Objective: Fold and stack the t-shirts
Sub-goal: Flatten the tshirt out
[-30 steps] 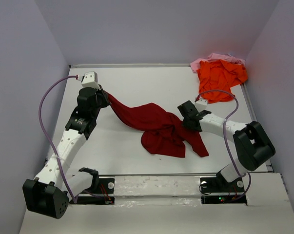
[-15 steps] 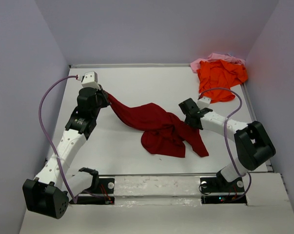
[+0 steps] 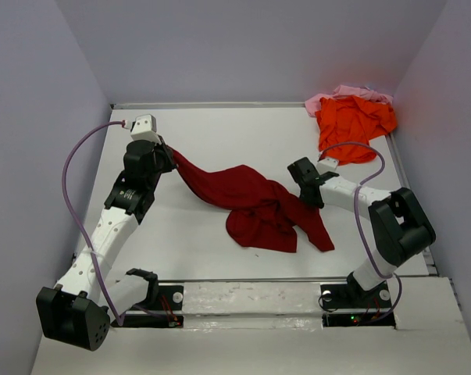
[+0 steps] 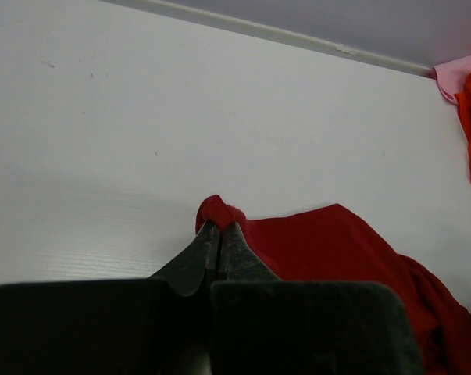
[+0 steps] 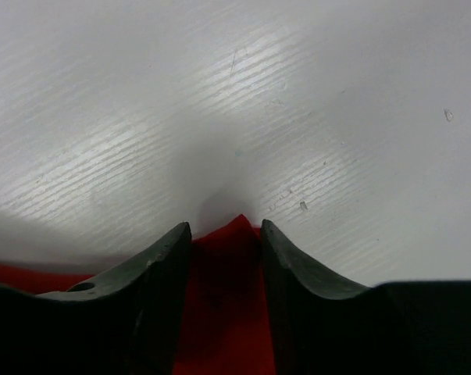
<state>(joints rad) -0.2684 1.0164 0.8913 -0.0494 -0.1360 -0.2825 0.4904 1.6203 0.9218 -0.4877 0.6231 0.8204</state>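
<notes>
The maroon t-shirt (image 3: 255, 205) is crumpled mid-way across the worktop (image 3: 219, 141), its 10 o'clock corner clamped by the left gripper (image 4: 219, 228). A cloth peak is straddled by the part-spread right gripper (image 5: 225, 231); full closure is advised before pulling.

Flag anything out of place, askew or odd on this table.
Nothing damaged or spilled. The maroon t-shirt lies crumpled mid-table, one corner pinched in the left gripper and pulled into a stretched strip. The orange t-shirt and pink t-shirt sit heaped, unfolded, in the far right corner.
</notes>
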